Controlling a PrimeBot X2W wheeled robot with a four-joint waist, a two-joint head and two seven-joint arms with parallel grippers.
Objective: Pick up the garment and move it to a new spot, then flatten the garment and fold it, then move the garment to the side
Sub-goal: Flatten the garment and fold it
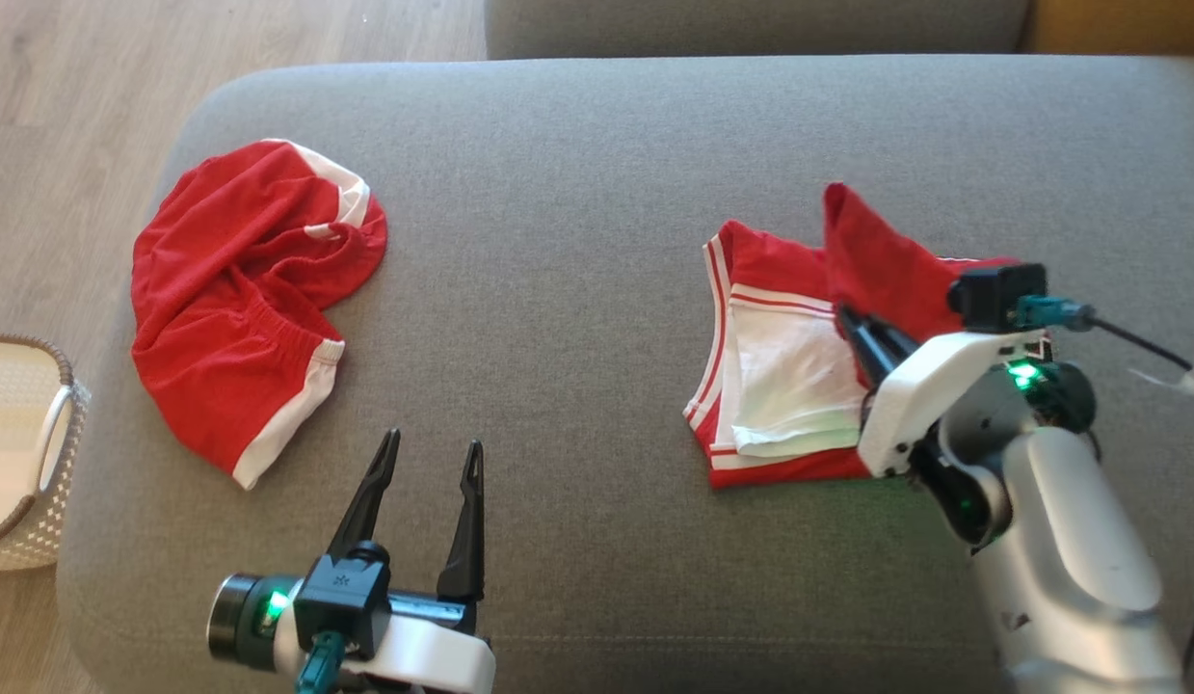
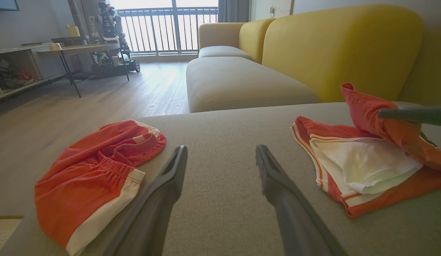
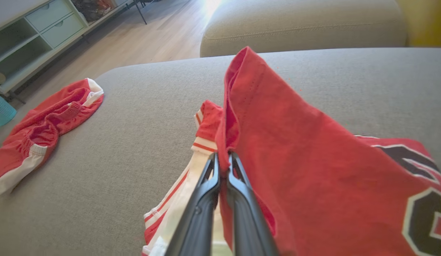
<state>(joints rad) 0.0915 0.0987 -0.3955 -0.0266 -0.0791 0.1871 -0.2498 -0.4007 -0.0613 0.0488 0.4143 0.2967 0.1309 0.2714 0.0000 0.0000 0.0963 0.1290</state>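
Observation:
The garment (image 1: pixel 780 376) is a red jersey with white trim, lying partly folded on the right of the grey cushion (image 1: pixel 577 193). My right gripper (image 1: pixel 847 323) is shut on a red edge of it and holds that flap raised above the rest. In the right wrist view the closed fingers (image 3: pixel 224 156) pinch the red cloth (image 3: pixel 295 149), which shows black lettering at the lower right. My left gripper (image 1: pixel 435 445) hovers open over bare cushion near the front edge, holding nothing. From the left wrist view, the open left gripper (image 2: pixel 221 149) has the garment (image 2: pixel 362 163) off to its right.
Crumpled red shorts (image 1: pixel 240 289) with white bands lie at the cushion's left end. A woven basket (image 1: pixel 18 453) stands on the wooden floor beside that end. A yellow sofa (image 2: pixel 330 46) rises behind the cushion, and a side table (image 2: pixel 78 49) stands across the room.

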